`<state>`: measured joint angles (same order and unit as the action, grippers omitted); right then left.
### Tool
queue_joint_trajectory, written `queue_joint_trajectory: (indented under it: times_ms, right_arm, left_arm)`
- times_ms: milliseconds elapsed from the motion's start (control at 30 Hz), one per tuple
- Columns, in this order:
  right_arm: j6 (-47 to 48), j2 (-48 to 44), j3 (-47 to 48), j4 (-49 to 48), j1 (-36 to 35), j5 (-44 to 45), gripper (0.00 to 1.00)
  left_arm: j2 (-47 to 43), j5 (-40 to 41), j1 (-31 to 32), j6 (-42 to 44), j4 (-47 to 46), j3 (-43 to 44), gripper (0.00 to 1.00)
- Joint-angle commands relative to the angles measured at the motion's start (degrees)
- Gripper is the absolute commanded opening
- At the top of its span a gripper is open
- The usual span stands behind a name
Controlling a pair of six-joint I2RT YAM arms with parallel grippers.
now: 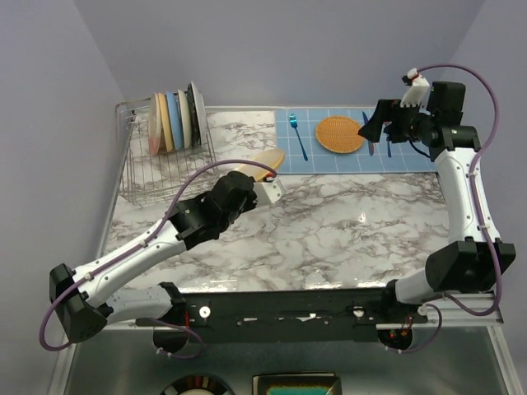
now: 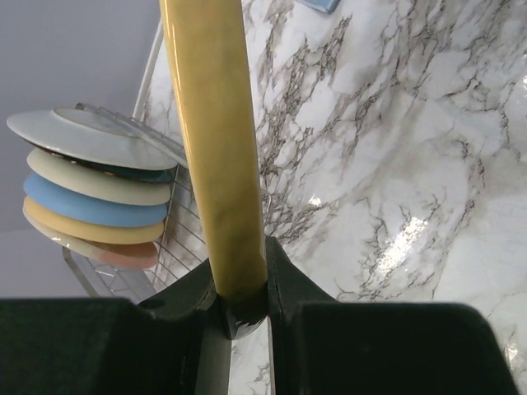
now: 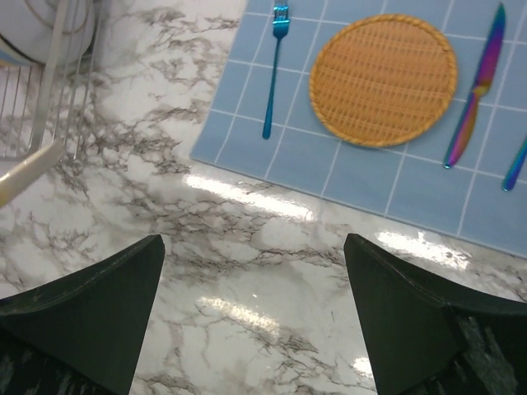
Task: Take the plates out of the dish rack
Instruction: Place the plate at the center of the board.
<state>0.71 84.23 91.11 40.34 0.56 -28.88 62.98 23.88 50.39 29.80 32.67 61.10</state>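
Note:
The wire dish rack [image 1: 152, 177] stands at the far left of the marble table, with several plates [image 1: 175, 122] upright in its slots. My left gripper [image 1: 257, 183] is shut on the rim of a yellowish cream plate [image 1: 262, 161], which it holds in the air just right of the rack. The left wrist view shows this plate [image 2: 216, 140] edge-on between the jaws of that gripper [image 2: 243, 284], with the racked plates [image 2: 90, 189] behind it. My right gripper [image 1: 368, 127] hangs open and empty above the blue mat's right part. It is also seen over marble [image 3: 255, 313].
A blue grid mat [image 1: 329, 160] lies at the back right and carries an orange woven disc [image 1: 340, 135], a blue fork [image 1: 298, 137] and iridescent cutlery [image 3: 478, 82]. The rack's corner [image 3: 33, 90] shows in the right wrist view.

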Motion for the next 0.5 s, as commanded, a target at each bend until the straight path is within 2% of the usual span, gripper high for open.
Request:
queue_joint_trajectory:
  times_ms: [0, 233, 467]
  right_arm:
    - [-3.44, 2.78, 3.46, 0.88, 6.47, -3.81, 0.99]
    - [0.61, 3.40, 2.59, 1.41, 7.00, -0.47, 0.99]
    - [0.96, 2.79, 0.12, 0.00, 7.09, 0.32, 0.99]
  left_arm:
    - [1.00, 5.91, 4.96, 1.75, -10.59, -2.91, 0.00]
    - [4.78, 9.78, 12.00, 5.79, -21.92, -9.77, 0.00]
    - [10.66, 15.66, 15.96, 12.72, -35.36, -13.99, 0.00]
